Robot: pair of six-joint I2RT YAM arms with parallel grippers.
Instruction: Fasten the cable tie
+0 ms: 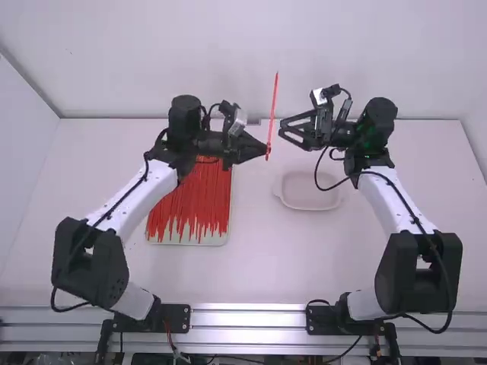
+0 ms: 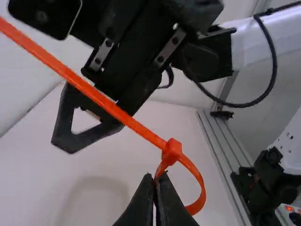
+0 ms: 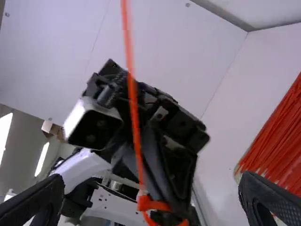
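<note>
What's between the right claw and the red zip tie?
Nothing. In the high view, a bare gap lies between the right gripper and the upright cable tie.

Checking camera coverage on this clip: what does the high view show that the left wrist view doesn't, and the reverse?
High view: the spare red ties on their tray. Left wrist view: the cable tie's head with its closed loop, pinched by the left gripper. Both: the tie's long tail, the white dish and the open right gripper.
</note>
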